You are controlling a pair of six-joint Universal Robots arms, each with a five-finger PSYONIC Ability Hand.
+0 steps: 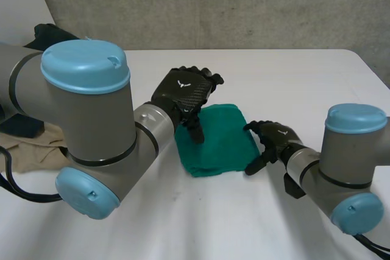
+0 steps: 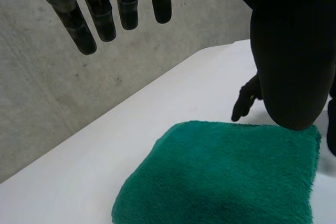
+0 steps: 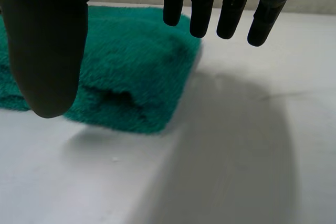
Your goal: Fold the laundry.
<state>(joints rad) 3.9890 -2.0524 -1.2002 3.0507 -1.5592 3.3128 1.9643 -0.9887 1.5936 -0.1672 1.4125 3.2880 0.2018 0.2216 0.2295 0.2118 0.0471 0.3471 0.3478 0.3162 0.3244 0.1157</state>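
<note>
You are looking at a folded green terry towel (image 1: 216, 139) lying on the white tabletop (image 1: 292, 77) between the two arms. The left robot hand (image 1: 183, 92) is hovering over the towel's far left corner, fingers straight and holding nothing. The right robot hand (image 1: 277, 136) is sitting just beside its right edge, fingers relaxed and empty. The right is looking the nearer.

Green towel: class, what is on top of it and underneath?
Nothing lies on the green towel; the left hand is above. White table underneath; inside its folds is hidden.
</note>
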